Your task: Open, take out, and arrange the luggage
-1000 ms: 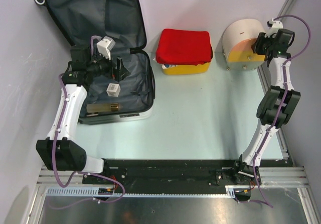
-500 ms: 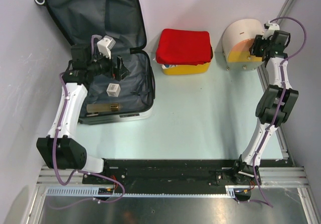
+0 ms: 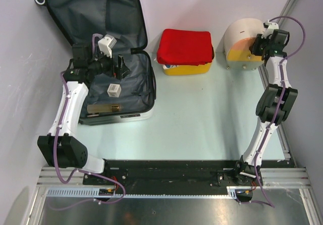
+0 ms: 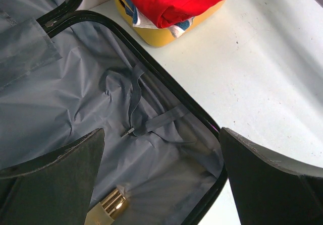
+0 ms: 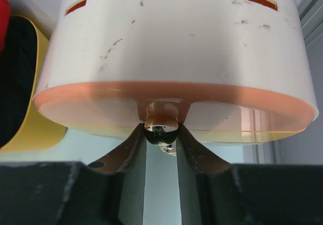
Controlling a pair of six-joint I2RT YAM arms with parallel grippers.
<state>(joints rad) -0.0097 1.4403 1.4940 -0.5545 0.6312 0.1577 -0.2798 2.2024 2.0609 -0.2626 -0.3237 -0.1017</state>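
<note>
Nearest the arm bases, the luggage (image 3: 132,91) (a small hard-shell suitcase lined in dark grey fabric) lies open at the left of the pale surface (image 3: 202,119). Its lower half lies flat and its lid is propped against the back wall. Inside the lower half are a flat tan box with a gold cap (image 3: 103,107) and, just beyond it, a small white cube (image 3: 114,89). A loose grey strap (image 4: 135,104) trails across the lining. The left end effector (image 3: 120,67) hovers over that lining, fingers spread wide and holding nothing. The shell is probably stiff and fairly light with so little in it. It may slide on the smooth surface, so the black rim or the side wall seems a surer place to hold than the soft, slack lining. Farther back, in the middle, is a yellow plastic basket (image 3: 187,69) piled with red folded cloth (image 3: 184,46). At the far right, the right end effector (image 5: 161,134) has its fingers pressed against either side of the shiny round knob (image 5: 161,128) on the round cream-and-orange drawer box (image 5: 176,43).
</note>
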